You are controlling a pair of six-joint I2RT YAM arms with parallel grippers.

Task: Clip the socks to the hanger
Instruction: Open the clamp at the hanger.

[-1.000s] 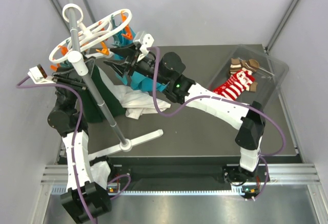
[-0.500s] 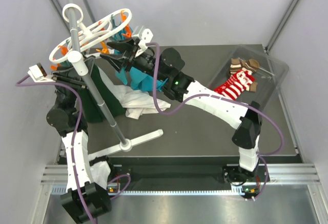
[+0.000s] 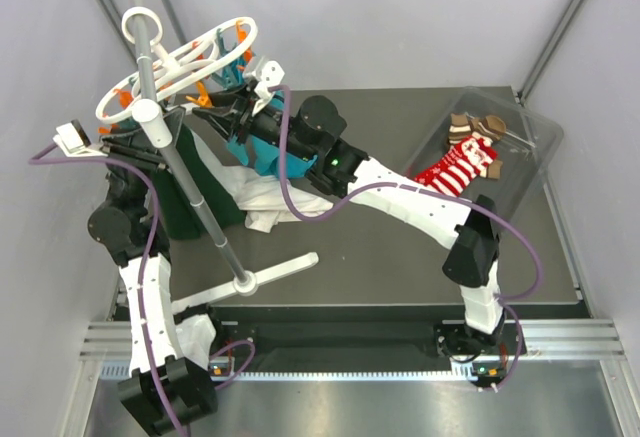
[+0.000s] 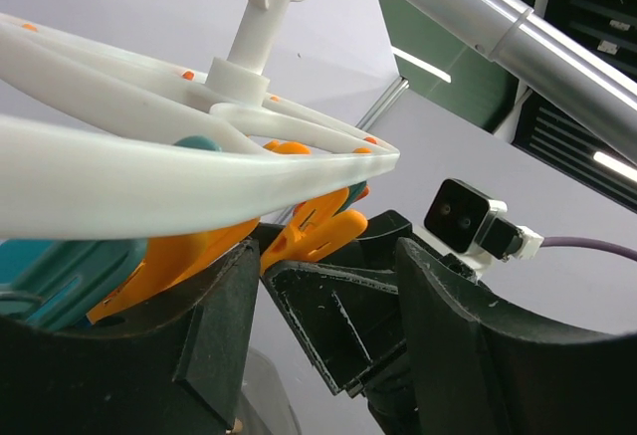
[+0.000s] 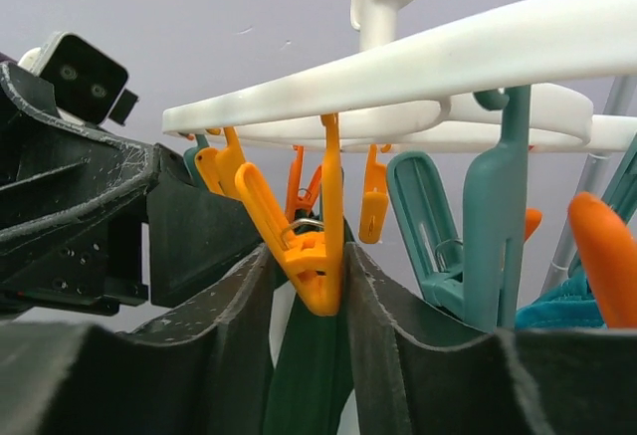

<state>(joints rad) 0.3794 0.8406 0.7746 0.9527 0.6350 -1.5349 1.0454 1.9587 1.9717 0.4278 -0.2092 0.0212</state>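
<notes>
The white ring hanger (image 3: 190, 52) with orange clips sits on a grey pole (image 3: 195, 197) at the back left. My right gripper (image 3: 205, 107) reaches under the rings. In the right wrist view its jaws (image 5: 311, 276) press both sides of a hanging orange clip (image 5: 328, 186), with a dark green garment (image 5: 309, 375) below it. My left gripper (image 3: 160, 152) is open beside it. In the left wrist view (image 4: 328, 266) a right finger and an orange clip (image 4: 318, 231) show between its fingers. A red-and-white sock (image 3: 460, 165) and brown-and-cream socks (image 3: 475, 129) lie in the bin, held by neither gripper.
A clear plastic bin (image 3: 530, 142) stands at the back right. A white cloth (image 3: 265, 197) and a teal cloth (image 3: 258, 147) lie under the right arm. The dark green garment (image 3: 185, 202) hangs beside the pole. The pole's foot (image 3: 275, 272) spreads near the table's front.
My right gripper, already under the hanger rings, has closed onto the orange clip. The teal cloth has stayed in place. The left arm has barely moved.
</notes>
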